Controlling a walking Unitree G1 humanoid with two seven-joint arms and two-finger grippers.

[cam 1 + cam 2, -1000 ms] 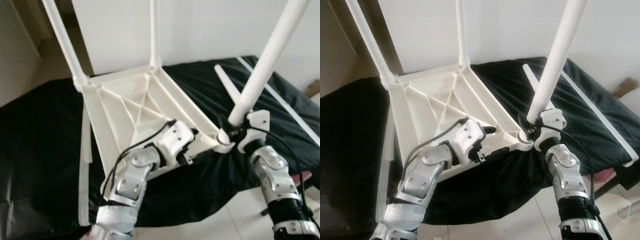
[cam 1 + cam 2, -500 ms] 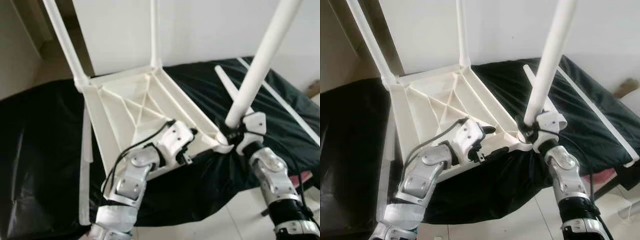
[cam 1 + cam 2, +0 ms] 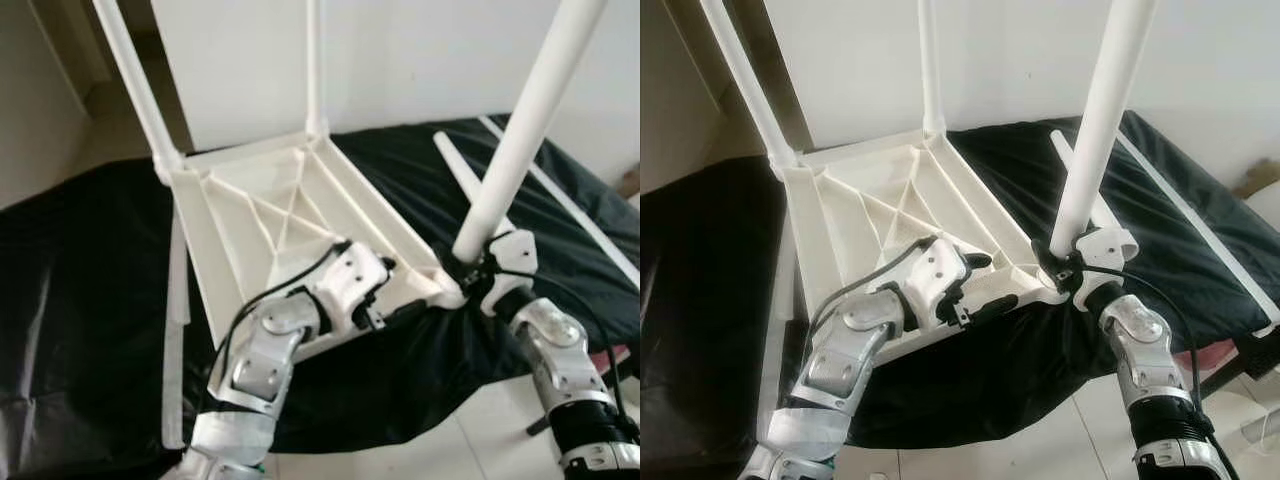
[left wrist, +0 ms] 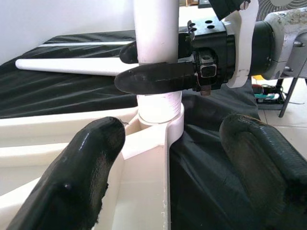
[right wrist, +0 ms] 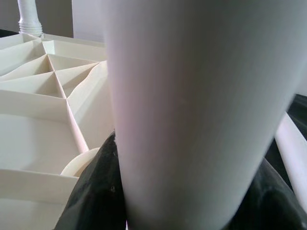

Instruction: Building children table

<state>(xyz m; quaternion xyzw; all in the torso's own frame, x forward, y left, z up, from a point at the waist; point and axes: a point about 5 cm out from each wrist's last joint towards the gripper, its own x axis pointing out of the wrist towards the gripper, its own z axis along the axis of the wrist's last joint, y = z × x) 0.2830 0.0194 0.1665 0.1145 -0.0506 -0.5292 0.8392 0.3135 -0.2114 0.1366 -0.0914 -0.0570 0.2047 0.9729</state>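
A white plastic table top lies upside down on a black cloth. Two white legs stand in its far corners. My right gripper is shut on a third leg just above the near right corner socket. That leg's foot sits in the socket and leans up to the right. My left gripper is open, its fingers straddling the top's near rim close to that corner. A fourth leg lies loose on the cloth behind.
A long white strip lies on the cloth at the right, another along the left side of the table top. The cloth-covered surface ends near me, with pale floor tiles below. A white wall stands behind.
The held leg has rocked slightly at the corner socket, and my right forearm has swung a little to the right. The left gripper has stayed at the rim.
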